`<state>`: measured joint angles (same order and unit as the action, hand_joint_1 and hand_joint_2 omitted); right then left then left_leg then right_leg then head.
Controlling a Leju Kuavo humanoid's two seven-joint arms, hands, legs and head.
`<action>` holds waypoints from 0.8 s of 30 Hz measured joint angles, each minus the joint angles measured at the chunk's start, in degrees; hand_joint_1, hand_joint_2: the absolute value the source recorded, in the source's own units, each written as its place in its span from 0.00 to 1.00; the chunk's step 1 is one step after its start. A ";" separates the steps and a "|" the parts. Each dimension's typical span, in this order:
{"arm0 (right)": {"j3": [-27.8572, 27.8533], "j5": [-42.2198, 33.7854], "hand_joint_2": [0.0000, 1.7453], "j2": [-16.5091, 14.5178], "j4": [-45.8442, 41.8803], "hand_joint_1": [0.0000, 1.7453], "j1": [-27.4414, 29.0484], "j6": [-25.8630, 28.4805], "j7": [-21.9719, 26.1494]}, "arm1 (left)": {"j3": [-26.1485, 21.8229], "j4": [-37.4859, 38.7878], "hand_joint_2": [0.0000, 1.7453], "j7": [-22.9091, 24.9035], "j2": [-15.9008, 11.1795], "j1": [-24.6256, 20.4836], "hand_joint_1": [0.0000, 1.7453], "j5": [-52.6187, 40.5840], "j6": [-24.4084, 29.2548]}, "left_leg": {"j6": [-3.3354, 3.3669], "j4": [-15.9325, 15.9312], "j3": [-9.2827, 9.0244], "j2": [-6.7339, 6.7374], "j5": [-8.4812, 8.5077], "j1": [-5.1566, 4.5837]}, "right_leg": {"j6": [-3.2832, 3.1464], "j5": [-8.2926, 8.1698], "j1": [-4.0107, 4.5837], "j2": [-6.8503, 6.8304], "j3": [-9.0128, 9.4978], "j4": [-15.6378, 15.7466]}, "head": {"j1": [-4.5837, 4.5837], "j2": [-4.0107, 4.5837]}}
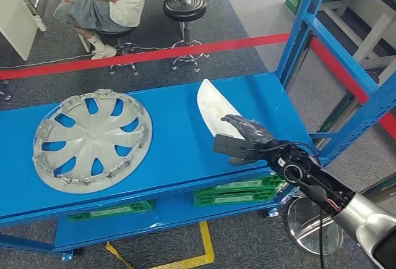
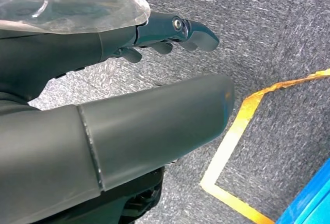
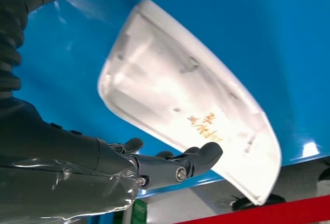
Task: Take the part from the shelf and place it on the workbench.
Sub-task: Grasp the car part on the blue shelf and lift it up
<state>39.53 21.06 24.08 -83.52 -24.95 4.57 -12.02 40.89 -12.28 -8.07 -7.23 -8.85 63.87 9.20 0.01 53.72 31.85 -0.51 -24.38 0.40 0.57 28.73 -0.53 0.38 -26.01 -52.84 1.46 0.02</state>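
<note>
**Inspector:** Start nearest the robot. Right arm?

**Assistant:** The right hand (image 1: 246, 134) reaches over the front edge of the blue worktop (image 1: 177, 127). Its dark fingers (image 3: 202, 154) are extended and apart, lying against the near edge of the white part (image 1: 216, 109). They are not wrapped around it; whether they touch it or sit just beside it cannot be told.

**Inspector:** And the left?

**Assistant:** The left hand (image 2: 128, 110) hangs over grey carpet (image 2: 272, 44), near a yellow floor marking (image 2: 233, 136). Thumb and fingers are straight and spread, nothing between them.

**Inspector:** Position of the part?

**Assistant:** On the worktop's right half, lying flat, inner face up, with orange handwriting on it; the writing is unreadable. One end points to the far edge of the worktop.

**Inspector:** Other items on the surface?

**Assistant:** A silver wheel cover (image 1: 92, 139), flat on the left half, well apart from the part.

**Inspector:** Below and beyond?

**Assistant:** Green crates (image 1: 236, 190) on the lower level. A blue shelf frame (image 1: 336, 46) stands to the right. Farther off, a red barrier tape (image 1: 154, 54), a black stool (image 1: 185, 7), and a seated person (image 1: 109, 3).
</note>
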 joint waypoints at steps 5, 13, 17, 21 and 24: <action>1.65 -0.45 1.00 -1.23 3.38 0.00 -2.41 -0.05 1.20 | 0.00 0.00 0.00 0.00 -0.01 -0.05 0.00 0.31 0.22 | 0.00 0.00 0.01 -0.01 0.00 0.00 | 0.00 0.00 0.00 -0.02 -0.01 0.00 | -0.01 0.00; 3.53 -2.51 1.00 -1.85 7.63 0.00 -5.83 -0.44 1.84 | 0.00 0.00 0.00 0.00 0.01 -0.08 0.00 0.42 0.33 | 0.00 0.00 0.01 -0.01 0.01 0.00 | 0.00 0.00 0.00 -0.02 -0.01 0.00 | -0.01 0.00; 4.27 -4.92 1.00 -1.86 8.94 0.00 -6.79 -0.71 1.34 | 0.10 0.00 0.00 0.00 0.02 -0.11 0.00 0.43 0.33 | 0.00 0.01 0.01 0.00 0.00 0.00 | 0.00 0.00 -0.01 -0.02 -0.03 0.00 | -0.01 0.00; 4.49 -8.69 1.00 -1.87 10.01 0.00 -7.19 -1.79 0.92 | 0.50 0.00 0.00 0.00 0.02 -0.28 0.00 0.20 0.34 | 0.00 0.01 0.00 -0.01 0.00 0.00 | 0.00 0.00 -0.01 -0.02 -0.03 0.00 | -0.01 0.00; 4.51 -10.89 1.00 -1.87 10.56 0.00 -7.20 -2.28 0.73 | 0.86 0.00 0.00 0.09 0.03 -0.45 0.00 -0.03 0.37 | 0.00 0.01 0.00 0.00 0.00 0.00 | 0.00 0.00 -0.01 -0.02 -0.04 0.00 | -0.01 0.00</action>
<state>44.04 10.17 22.21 -72.96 -32.15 2.29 -11.29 41.75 -12.28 -7.98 -7.21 -9.30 63.84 9.56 0.00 53.73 31.85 -0.51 -24.38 0.40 0.58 28.72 -0.54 0.36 -26.05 -52.84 1.45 0.02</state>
